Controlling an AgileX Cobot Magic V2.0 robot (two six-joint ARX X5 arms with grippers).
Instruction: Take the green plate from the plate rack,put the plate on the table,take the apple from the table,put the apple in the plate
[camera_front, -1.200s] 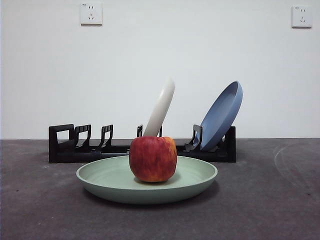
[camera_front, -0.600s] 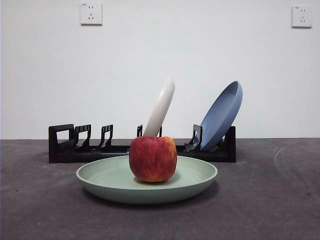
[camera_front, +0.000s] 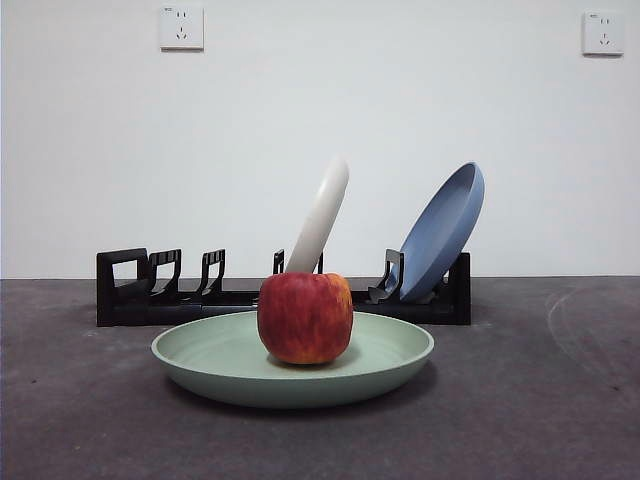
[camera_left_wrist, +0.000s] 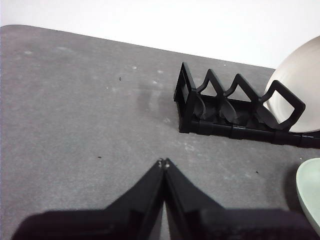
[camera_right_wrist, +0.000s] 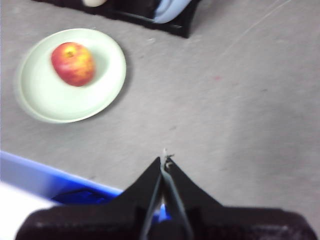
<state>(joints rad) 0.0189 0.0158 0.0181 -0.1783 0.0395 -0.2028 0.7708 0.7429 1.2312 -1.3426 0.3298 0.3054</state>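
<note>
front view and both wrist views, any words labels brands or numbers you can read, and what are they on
None can be read.
The left wall socket and the right wall socket each carry a small mark at a top corner, too small to read.
The green plate, the apple, the plate rack, the cream-white plate and the blue plate show no lettering.

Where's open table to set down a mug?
Bare table lies right of the green plate and past the rack's squared end. The apple fills the plate's middle, and the strip between plate and rack is tight.
</note>
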